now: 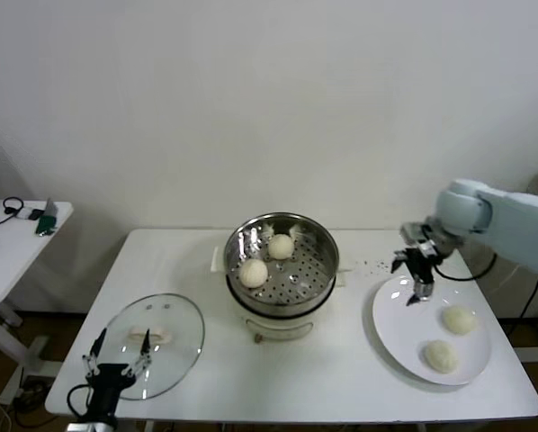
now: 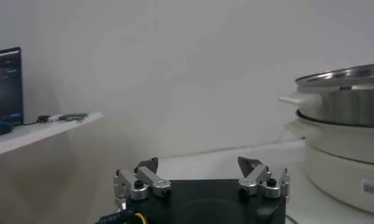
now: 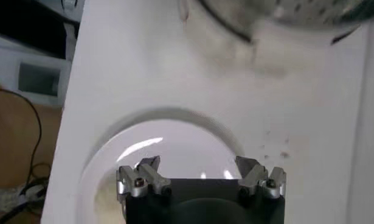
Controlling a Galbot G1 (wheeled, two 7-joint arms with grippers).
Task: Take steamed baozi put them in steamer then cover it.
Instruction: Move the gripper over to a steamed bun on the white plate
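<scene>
The steel steamer [image 1: 318, 256] stands mid-table on its cream pot base and holds two steamed baozi [image 1: 254, 273] [image 1: 281, 246]. Two more baozi [image 1: 459, 319] [image 1: 441, 356] lie on the white plate [image 1: 397, 328] at the right. My right gripper [image 1: 415, 286] hangs open and empty over the plate's far left edge, short of those buns; in the right wrist view its jaws [image 3: 199, 167] stand wide above the plate [image 3: 174, 143]. The glass cover [image 1: 181, 340] lies flat at the front left. My left gripper [image 1: 116, 362] hangs open near the cover's front edge, jaws [image 2: 199, 167] empty.
A small white side table [image 1: 22, 243] with cables and devices stands off to the left. The steamer's pot base [image 2: 345, 164] rises to one side in the left wrist view. Small dark specks [image 1: 370, 265] dot the tabletop between steamer and plate.
</scene>
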